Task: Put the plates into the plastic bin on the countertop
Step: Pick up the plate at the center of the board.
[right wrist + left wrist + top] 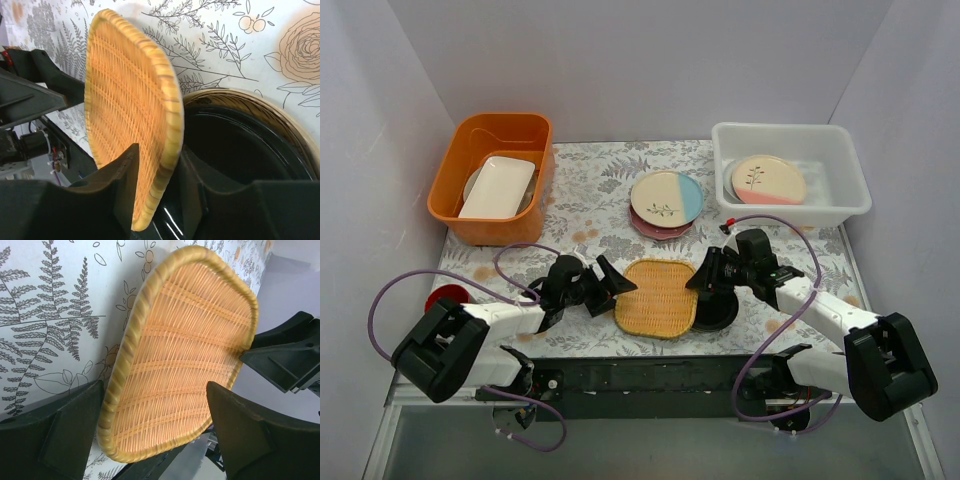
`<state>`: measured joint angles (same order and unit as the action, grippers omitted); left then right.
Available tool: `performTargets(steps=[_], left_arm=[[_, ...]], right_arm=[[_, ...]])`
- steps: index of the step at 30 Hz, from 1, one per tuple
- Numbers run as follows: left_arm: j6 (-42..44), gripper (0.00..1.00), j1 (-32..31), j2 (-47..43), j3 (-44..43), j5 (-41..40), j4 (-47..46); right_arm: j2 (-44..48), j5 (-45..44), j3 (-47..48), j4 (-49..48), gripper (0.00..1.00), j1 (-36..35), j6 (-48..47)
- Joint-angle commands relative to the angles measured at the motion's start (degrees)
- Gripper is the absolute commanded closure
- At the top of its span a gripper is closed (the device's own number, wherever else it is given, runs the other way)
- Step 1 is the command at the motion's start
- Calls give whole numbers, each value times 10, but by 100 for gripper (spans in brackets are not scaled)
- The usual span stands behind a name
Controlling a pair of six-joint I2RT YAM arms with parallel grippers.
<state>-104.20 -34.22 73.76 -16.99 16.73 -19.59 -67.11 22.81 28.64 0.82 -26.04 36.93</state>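
The plastic bin (850,172) stands at the back right of the countertop (590,190), with a cream-and-pink plate (768,180) inside it. A cream-and-blue plate (667,197) lies on a pink plate (660,231) mid-table. A glossy black plate (718,315) (240,150) sits at the near right. A woven yellow tray (660,297) (185,350) (125,95) leans on it. My right gripper (700,282) (159,150) is open and straddles the tray's rim over the black plate. My left gripper (618,283) (154,385) is open at the tray's other end, its fingers wide of the edges.
An orange tub (460,160) at the back left holds a white rectangular dish (498,187). A small red disc (447,296) lies beside my left arm. White walls close the table in on three sides.
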Motion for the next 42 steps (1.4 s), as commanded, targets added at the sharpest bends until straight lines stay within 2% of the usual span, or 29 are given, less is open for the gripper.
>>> performTargets(steps=[1,6,14,17,21,23,27,32,42], left_arm=[[1,17,-9,15,1,-15,19],[1,17,-12,22,-2,-16,18],[-2,18,-15,17,-2,-17,15],[-3,17,-16,15,-2,-17,15],[-3,17,-17,16,-8,-18,15],[-3,17,-19,18,-10,-17,15],[-4,17,-23,20,-14,-17,15],[-2,16,-24,-4,-16,-25,34],[30,10,-24,-115,-66,-79,178]], right_arm=[[-5,32,0,-23,53,-7,-6],[-14,49,-9,-41,41,-7,0],[-46,74,-18,-68,44,-6,17],[-57,88,-25,-85,50,-7,27],[-61,110,-37,-121,68,-8,47],[-62,114,-38,-129,74,-8,51],[-57,125,-40,-147,97,-8,61],[-38,120,-35,-145,99,-8,70],[-30,119,-7,-136,99,-8,80]])
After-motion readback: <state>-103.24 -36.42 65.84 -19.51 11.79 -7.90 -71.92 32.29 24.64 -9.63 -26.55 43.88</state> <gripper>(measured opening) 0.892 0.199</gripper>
